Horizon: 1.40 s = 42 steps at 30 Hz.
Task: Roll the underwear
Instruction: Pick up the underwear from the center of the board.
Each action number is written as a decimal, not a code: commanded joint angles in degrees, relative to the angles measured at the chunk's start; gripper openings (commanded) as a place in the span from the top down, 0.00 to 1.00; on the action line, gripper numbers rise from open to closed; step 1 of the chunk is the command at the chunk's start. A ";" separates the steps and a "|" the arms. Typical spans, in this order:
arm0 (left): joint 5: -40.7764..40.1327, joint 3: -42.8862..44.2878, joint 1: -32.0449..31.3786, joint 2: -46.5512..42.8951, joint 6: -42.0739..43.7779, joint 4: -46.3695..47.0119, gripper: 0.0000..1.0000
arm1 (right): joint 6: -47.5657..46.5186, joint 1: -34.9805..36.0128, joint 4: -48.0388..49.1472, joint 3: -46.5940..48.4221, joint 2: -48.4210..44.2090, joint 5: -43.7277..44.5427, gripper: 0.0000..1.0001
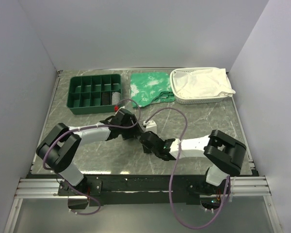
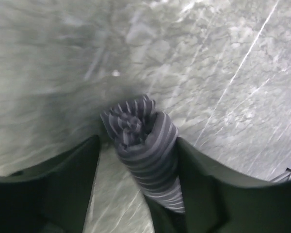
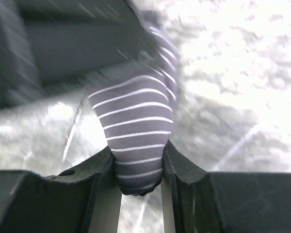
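Near edge of the desk (image 1: pixel 208 121): both arm bases, with purple cables (image 1: pixel 184 124) looping over the forearms. At mid-desk, claws nose to nose. Right claw (image 3: pixel 138 160) pinched tight on one end of the underwear (image 3: pixel 136 116) — a snug grey roll with pale stripes. Left claw (image 2: pixel 137 145) spread around the other end, roll against one finger, a sliver of desk showing beside the other. Open desk to either side of the pair and up to the far row. Far row, well apart from the claws: green compartment tray (image 1: pixel 82 90) at left, green patterned cloth (image 1: pixel 150 87) in the middle, white basket (image 1: pixel 199 101) holding a white cloth (image 1: pixel 203 82) at right. Grey walls (image 1: pixel 136 29) close on three sides — little margin past the desk's rim.
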 commanded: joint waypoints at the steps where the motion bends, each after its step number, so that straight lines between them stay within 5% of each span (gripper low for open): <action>1: -4.46 3.58 3.12 -4.92 4.02 -7.83 0.29 | 3.10 -0.61 -5.58 -2.30 -6.47 0.51 1.00; 12: -10.26 6.76 13.05 -18.01 7.10 -15.83 0.14 | 1.61 -2.36 -13.22 1.30 -14.65 1.12 1.00; 23: -12.11 4.91 25.18 -25.76 11.15 -19.00 0.07 | -2.25 -5.79 -19.37 14.56 -10.53 3.32 1.00; 33: -6.06 8.60 38.27 -17.77 14.05 -14.18 0.04 | -4.10 -8.34 -26.24 36.53 2.64 5.95 1.00; 37: 1.85 9.47 46.79 -13.30 12.12 -6.97 0.04 | -5.15 -8.87 -25.97 40.14 5.29 4.64 1.00; 42: 5.12 14.39 48.92 -8.36 12.46 0.59 0.04 | -5.59 -8.78 -24.31 39.28 5.65 2.62 1.00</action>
